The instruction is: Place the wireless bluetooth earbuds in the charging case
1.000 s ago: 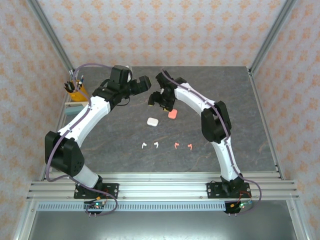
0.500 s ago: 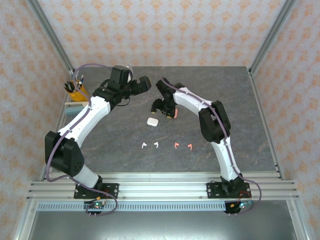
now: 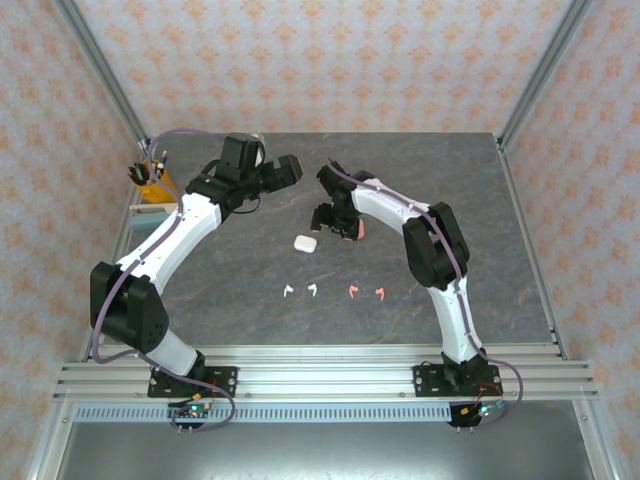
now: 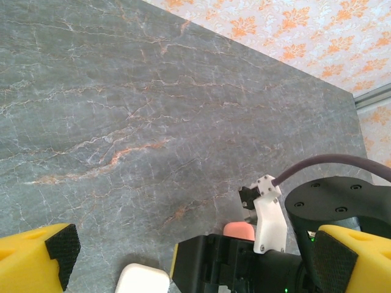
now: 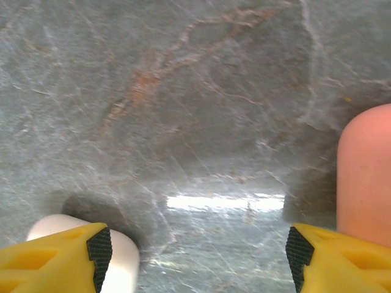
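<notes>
Here, right gripper [image 5: 198,247] wide, empty, between white case [image 5: 125,268] and pink case [image 5: 366,177], earbuds [image 3: 313,290] well apart.

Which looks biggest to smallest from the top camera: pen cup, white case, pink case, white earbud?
1. pen cup
2. white case; pink case looks similar but sits partly hidden under the right gripper, so unranked
3. white earbud

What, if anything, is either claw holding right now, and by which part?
Nothing is held. The left claw is open and empty. The right claw is open, white case by one finger, pink case by the other, neither between them.
</notes>
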Available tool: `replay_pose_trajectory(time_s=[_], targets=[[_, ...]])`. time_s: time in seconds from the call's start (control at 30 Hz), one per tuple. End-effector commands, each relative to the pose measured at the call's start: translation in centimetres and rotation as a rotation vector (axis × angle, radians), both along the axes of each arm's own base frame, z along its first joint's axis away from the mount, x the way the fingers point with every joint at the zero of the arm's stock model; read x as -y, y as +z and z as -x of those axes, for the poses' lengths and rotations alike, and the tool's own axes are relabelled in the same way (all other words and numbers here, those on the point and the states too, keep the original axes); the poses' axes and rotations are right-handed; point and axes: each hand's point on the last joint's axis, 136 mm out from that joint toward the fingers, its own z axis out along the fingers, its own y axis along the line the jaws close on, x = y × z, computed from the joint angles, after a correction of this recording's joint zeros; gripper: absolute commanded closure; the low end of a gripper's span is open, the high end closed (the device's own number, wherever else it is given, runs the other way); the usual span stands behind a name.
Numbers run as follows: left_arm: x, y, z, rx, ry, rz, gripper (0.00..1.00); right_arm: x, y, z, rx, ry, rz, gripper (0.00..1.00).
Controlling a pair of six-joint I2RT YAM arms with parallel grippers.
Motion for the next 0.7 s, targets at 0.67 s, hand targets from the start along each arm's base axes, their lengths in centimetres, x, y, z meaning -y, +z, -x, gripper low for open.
replay_pose_trajectory(time_s=[0.67], targets=[[-0.2, 0.0, -0.1, 0.006, -0.009, -0.002, 0.0, 9.2, 5.4, -1.7, 0.076, -0.2, -0.031, 0.22]])
